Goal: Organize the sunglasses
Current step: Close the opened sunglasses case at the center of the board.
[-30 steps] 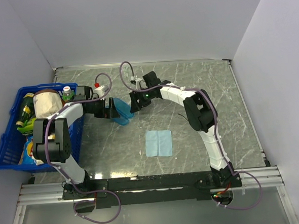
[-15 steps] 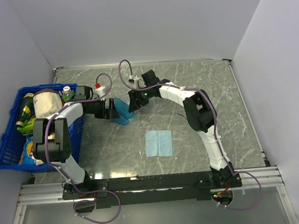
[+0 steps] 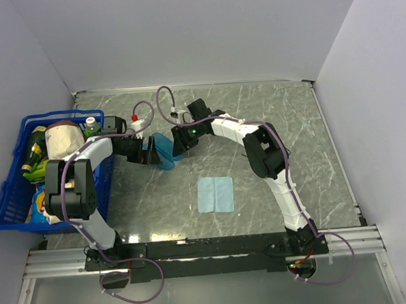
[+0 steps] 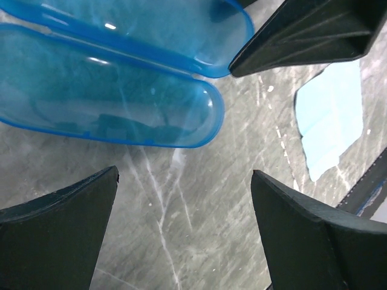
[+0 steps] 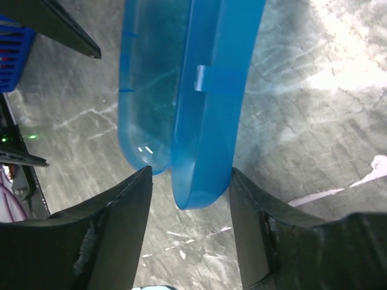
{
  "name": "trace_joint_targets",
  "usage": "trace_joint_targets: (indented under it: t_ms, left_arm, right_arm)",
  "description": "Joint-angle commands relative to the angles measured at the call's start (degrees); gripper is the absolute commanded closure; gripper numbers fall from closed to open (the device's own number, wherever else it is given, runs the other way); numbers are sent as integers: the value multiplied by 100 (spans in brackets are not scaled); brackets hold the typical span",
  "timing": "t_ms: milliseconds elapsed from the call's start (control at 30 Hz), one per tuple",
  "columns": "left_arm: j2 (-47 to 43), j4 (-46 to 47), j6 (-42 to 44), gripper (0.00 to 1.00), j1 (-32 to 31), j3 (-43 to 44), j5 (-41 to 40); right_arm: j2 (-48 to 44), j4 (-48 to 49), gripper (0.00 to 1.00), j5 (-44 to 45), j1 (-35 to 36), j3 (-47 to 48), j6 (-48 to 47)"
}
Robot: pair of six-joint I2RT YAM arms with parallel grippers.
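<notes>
The blue translucent case (image 3: 164,151) lies open on the marble table, and both halves (image 4: 109,109) look empty. My right gripper (image 3: 177,145) is at its right end. In the right wrist view its open jaws (image 5: 190,170) straddle the end of one raised half (image 5: 211,90); the right finger is at the shell's edge and a gap remains on the left. My left gripper (image 3: 150,152) is on the case's left side, jaws (image 4: 184,174) wide open over bare table. I cannot make out the sunglasses in any view.
A light-blue cloth (image 3: 215,194) lies flat in front of the case, also seen in the left wrist view (image 4: 332,121). A blue basket (image 3: 6,198) with bottles and packets stands at the left edge, close behind the left arm.
The right gripper has shifted a little left onto the case's end and its jaws have narrowed. The left gripper has stayed wide open beside the case.
</notes>
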Motion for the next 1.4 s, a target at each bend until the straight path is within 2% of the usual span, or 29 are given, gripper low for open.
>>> trace_joint_targets:
  t_ms: [0, 200, 367, 667, 867, 1033, 1133, 1367]
  left_arm:
    - [2, -89, 168, 4, 209, 153, -255]
    - [222, 113, 80, 3, 200, 126, -413]
    - [354, 420, -95, 4, 191, 65, -527]
    - [442, 965, -482, 4, -90, 82, -747]
    - [266, 1133, -676, 3, -178, 134, -528]
    - [406, 1019, -746, 4, -240, 293, -449]
    - [547, 948, -737, 4, -284, 346, -413]
    - [758, 992, -999, 1, -319, 495, -536]
  right_arm:
    - [38, -5, 48, 114, 48, 258, -8]
    - [-173, 109, 61, 272, 30, 30, -52]
    - [-305, 180, 66, 360, 30, -129, -70]
    - [-595, 311, 65, 799, 48, -392, -167]
    - [-928, 487, 64, 1221, 127, -744, -228]
    - [-1254, 645, 62, 1257, 153, -1034, -228]
    - [-1482, 707, 55, 1134, 170, -1218, -228]
    - [-1492, 733, 55, 1046, 258, -1342, -228]
